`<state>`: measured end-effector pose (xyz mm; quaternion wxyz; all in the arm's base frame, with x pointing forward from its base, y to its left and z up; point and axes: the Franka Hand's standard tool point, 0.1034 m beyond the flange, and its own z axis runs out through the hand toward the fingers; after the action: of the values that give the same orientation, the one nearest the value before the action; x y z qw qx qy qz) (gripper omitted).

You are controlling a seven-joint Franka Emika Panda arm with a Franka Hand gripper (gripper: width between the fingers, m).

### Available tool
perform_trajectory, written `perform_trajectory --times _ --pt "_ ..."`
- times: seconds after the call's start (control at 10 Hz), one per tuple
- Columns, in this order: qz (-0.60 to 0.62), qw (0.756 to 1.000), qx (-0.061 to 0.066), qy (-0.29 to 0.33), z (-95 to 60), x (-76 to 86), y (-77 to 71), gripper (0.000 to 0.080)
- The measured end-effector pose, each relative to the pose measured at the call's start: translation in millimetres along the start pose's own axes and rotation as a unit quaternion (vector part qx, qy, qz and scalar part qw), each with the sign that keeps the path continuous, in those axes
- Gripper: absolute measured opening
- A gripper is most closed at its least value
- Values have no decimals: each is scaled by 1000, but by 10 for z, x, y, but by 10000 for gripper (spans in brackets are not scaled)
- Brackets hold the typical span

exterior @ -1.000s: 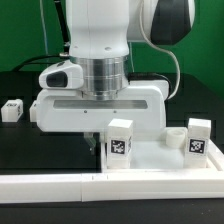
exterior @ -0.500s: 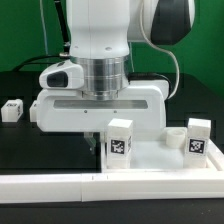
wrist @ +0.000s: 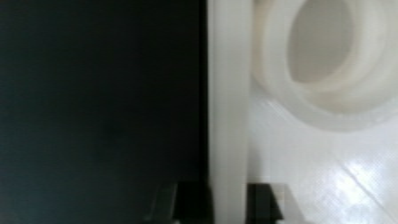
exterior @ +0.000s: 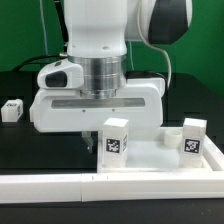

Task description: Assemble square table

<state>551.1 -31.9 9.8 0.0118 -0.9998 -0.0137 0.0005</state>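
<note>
The square table's white top (exterior: 152, 160) lies on the black table with two tagged legs standing on it, one near the middle (exterior: 116, 138) and one at the exterior view's right (exterior: 194, 138). My gripper (exterior: 93, 141) reaches down at the top's edge on the exterior view's left. In the wrist view my gripper (wrist: 230, 205) is shut on the top's raised rim (wrist: 231, 100), one dark finger on each side. A round corner socket (wrist: 338, 60) lies just beyond. A loose leg block (exterior: 12, 109) sits far off at the exterior view's left.
A long white wall (exterior: 110, 186) runs along the front of the exterior view, right against the table top. The arm's wide white hand (exterior: 95, 105) hides the top's back part. Black table surface (wrist: 89, 100) lies beside the rim.
The table top with its two legs has shifted slightly toward the exterior view's left, along with my hand. The grip on the rim is unchanged.
</note>
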Motion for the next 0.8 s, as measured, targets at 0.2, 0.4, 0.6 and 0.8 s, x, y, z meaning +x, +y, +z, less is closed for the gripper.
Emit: perform_trajectory --times 0.2,0.4,0.6,0.8 --pt "-109 994 -5 4 -16 5 226 63" --pt "-179 984 -11 2 -16 -2 306 63" --pt "-246 969 -17 -3 -19 3 329 63" --pt "-399 916 -35 -10 -48 121 278 63"
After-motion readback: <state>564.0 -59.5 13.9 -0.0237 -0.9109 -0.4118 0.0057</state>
